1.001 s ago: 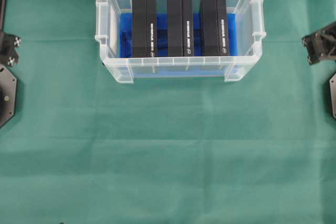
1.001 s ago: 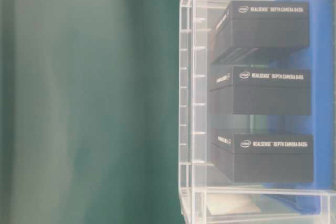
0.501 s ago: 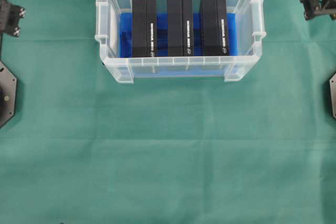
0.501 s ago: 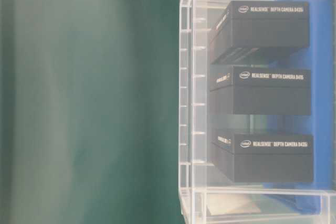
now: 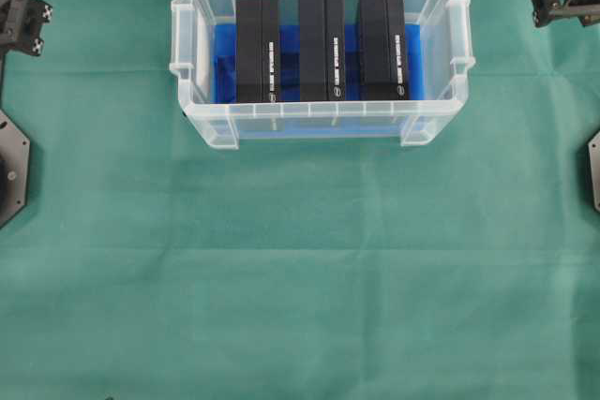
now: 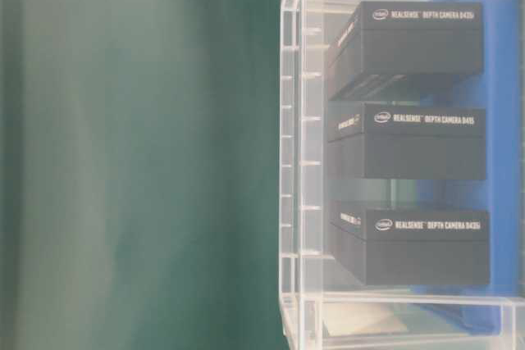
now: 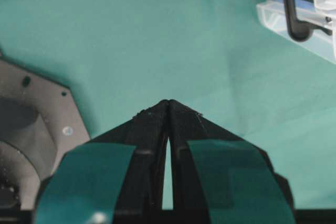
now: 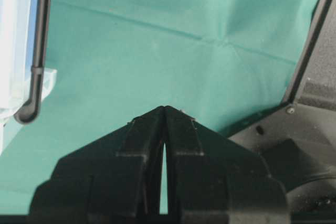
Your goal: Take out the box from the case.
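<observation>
You see the case [image 5: 322, 119], a clear tub with a thick rim, side handles and a blue floor, sitting near the far edge of the green cloth [image 5: 300, 278]. Three black boxes stand inside it in a row: the left box [image 5: 257, 50], the middle box [image 5: 321, 45] and the right box [image 5: 381, 45], with small gaps between them. Your left claw [image 7: 168, 103] is pressed together and holds nothing. Your right claw [image 8: 164, 109] is pressed together too. Both hang over bare cloth, well apart from the case.
</observation>
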`<action>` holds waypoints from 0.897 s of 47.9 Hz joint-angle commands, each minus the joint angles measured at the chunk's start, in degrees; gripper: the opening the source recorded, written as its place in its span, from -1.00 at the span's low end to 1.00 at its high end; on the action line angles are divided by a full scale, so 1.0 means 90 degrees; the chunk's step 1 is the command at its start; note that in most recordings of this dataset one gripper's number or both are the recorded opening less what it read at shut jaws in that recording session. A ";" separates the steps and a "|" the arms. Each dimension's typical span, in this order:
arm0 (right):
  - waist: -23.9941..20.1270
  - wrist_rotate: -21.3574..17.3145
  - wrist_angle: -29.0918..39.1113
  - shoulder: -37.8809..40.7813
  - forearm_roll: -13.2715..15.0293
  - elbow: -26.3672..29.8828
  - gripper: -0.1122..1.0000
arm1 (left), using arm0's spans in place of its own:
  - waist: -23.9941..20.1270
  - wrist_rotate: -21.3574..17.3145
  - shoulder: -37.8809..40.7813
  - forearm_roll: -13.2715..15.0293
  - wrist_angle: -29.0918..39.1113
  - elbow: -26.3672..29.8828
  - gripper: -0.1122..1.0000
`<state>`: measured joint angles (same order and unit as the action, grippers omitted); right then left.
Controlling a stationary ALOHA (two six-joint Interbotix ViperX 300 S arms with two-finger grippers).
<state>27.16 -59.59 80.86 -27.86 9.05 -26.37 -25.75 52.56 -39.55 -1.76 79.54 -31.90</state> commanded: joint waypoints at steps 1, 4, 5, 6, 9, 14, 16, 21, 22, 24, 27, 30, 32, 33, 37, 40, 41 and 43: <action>0.0020 -0.0020 -0.0059 -0.0068 0.0010 0.0049 -0.80 | -0.0029 0.0068 -0.0020 0.0010 0.0029 0.0098 -0.73; 0.0010 -0.0029 -0.0127 -0.0059 0.0010 0.0029 -0.79 | -0.0029 0.0098 -0.0020 0.0020 0.0029 0.0088 -0.60; 0.0020 -0.0029 -0.0156 -0.0068 0.0010 0.0020 -0.79 | -0.0020 0.0107 -0.0020 0.0020 0.0029 0.0088 -0.53; 0.0010 -0.0029 -0.0186 -0.0068 0.0010 0.0010 -0.78 | -0.0020 0.0098 -0.0020 0.0020 0.0029 0.0088 -0.45; 0.0010 -0.0029 -0.0254 -0.0068 0.0010 -0.0010 -0.68 | -0.0020 0.0088 -0.0029 0.0020 0.0029 0.0078 -0.16; 0.0010 -0.0068 -0.0264 -0.0068 0.0049 -0.0039 -0.22 | -0.0010 0.0098 -0.0059 0.0020 0.0029 0.0078 0.43; 0.0010 -0.0098 -0.0264 -0.0068 0.0078 -0.0059 0.01 | -0.0010 0.0098 -0.0068 0.0020 0.0000 0.0068 0.63; 0.0010 -0.0156 -0.0254 -0.0068 0.0215 -0.0117 0.56 | -0.0010 0.0137 -0.0088 0.0020 -0.0010 0.0059 0.96; 0.0020 -0.0166 -0.0244 -0.0068 0.0215 -0.0137 0.67 | -0.0010 0.0166 -0.0078 0.0020 -0.0010 0.0068 0.98; 0.0010 -0.0205 -0.0254 -0.0068 0.0215 -0.0156 0.81 | -0.0010 0.0176 -0.0078 0.0020 -0.0010 0.0068 0.98; 0.0010 -0.0264 -0.0254 -0.0068 0.0225 -0.0166 0.92 | -0.0010 0.0195 -0.0078 0.0020 -0.0010 0.0068 0.98; 0.0020 -0.0303 -0.0244 -0.0068 0.0225 -0.0166 0.92 | -0.0010 0.0254 -0.0078 0.0020 0.0000 0.0059 0.98; 0.0020 -0.0322 -0.0254 -0.0068 0.0225 -0.0166 0.92 | -0.0010 0.0312 -0.0078 0.0010 -0.0010 0.0068 0.98; 0.0010 -0.0332 -0.0254 -0.0068 0.0225 -0.0156 0.92 | -0.0010 0.0342 -0.0078 0.0000 0.0000 0.0059 0.98; 0.0010 -0.0342 -0.0264 -0.0068 0.0225 -0.0156 0.92 | -0.0010 0.0371 -0.0078 0.0000 -0.0010 0.0068 0.98; 0.0020 -0.0352 -0.0273 -0.0068 0.0225 -0.0166 0.92 | -0.0010 0.0371 -0.0068 0.0000 -0.0010 0.0068 0.98; 0.0020 -0.0352 -0.0264 -0.0068 0.0225 -0.0156 0.92 | -0.0010 0.0371 -0.0068 0.0000 -0.0010 0.0068 0.98; 0.0010 -0.0352 -0.0273 -0.0068 0.0225 -0.0156 0.92 | -0.0010 0.0371 -0.0059 0.0000 -0.0010 0.0068 0.98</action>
<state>27.16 -62.67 78.66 -27.86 10.90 -28.39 -25.84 55.90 -40.17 -1.58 79.63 -31.99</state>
